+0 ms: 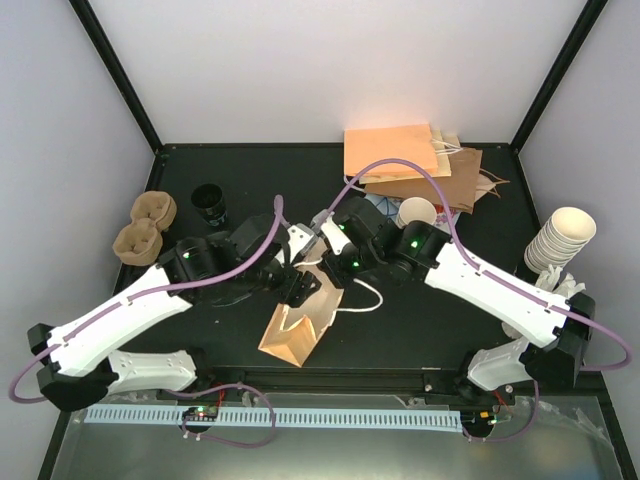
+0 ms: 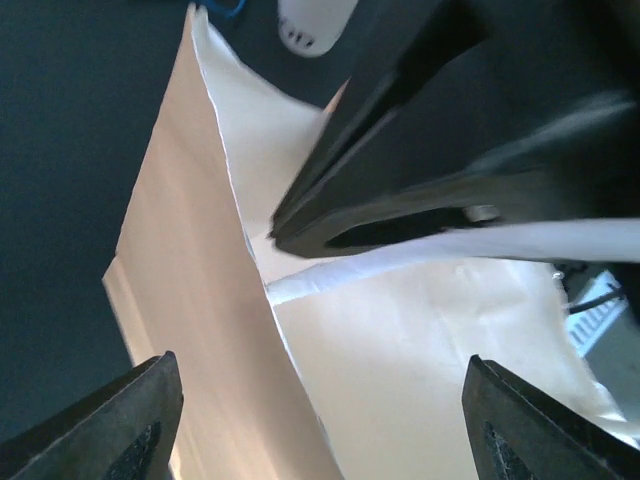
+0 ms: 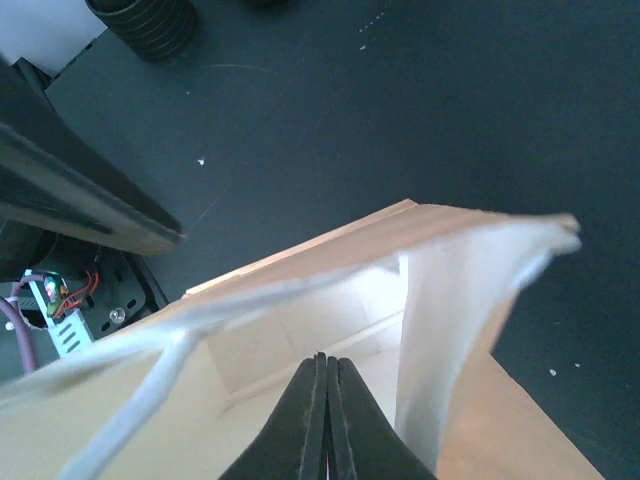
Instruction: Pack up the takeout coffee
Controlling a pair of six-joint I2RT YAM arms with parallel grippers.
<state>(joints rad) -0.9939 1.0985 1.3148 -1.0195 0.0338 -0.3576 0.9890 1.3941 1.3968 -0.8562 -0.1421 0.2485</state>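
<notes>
A brown paper bag (image 1: 295,335) stands upright at the middle of the black table (image 1: 420,320), its mouth facing both grippers. My left gripper (image 1: 298,288) stands open just over the bag's mouth edge. In the left wrist view its jaws (image 2: 320,400) are wide apart above the bag's wall (image 2: 200,300), holding nothing. My right gripper (image 3: 322,358) is shut, its tips reaching into the bag's pale inside (image 3: 290,330). I cannot tell whether paper is pinched between them. No lidded takeout coffee shows in any view. A lidless white cup (image 1: 416,213) stands behind the right arm.
A stack of black lids (image 1: 209,203) stands at the back left, beside two brown pulp carriers (image 1: 145,225). More paper bags (image 1: 410,160) lie at the back. Stacked white cups (image 1: 560,240) stand at the right edge. The bag's white handle (image 1: 365,298) sticks out above the table.
</notes>
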